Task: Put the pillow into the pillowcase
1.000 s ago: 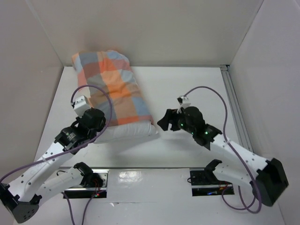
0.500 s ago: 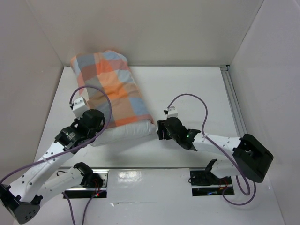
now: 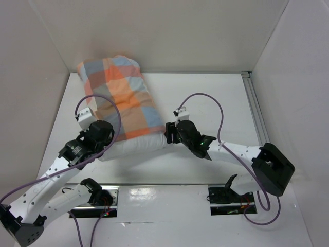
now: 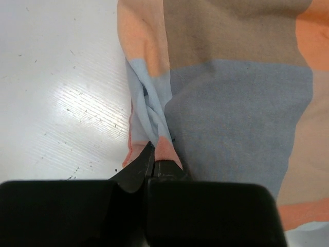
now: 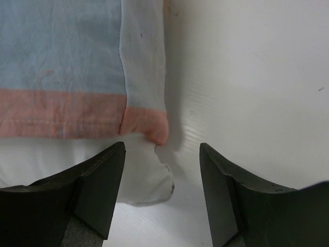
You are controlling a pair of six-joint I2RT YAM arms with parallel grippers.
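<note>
The checked pillowcase (image 3: 123,98) lies slantwise on the white table (image 3: 211,98), its far end near the back-left corner. The white pillow (image 3: 140,146) shows along the case's near edge — a pale strip. The left gripper (image 3: 103,140) sits at that strip's left end, the right gripper (image 3: 169,133) at its right end.

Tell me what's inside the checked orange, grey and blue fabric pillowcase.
A plain white stuffed pillow sits in the checked fabric pillowcase. Only its near end shows, past the open hem; the rest is covered, so how far in it reaches cannot be seen.
</note>
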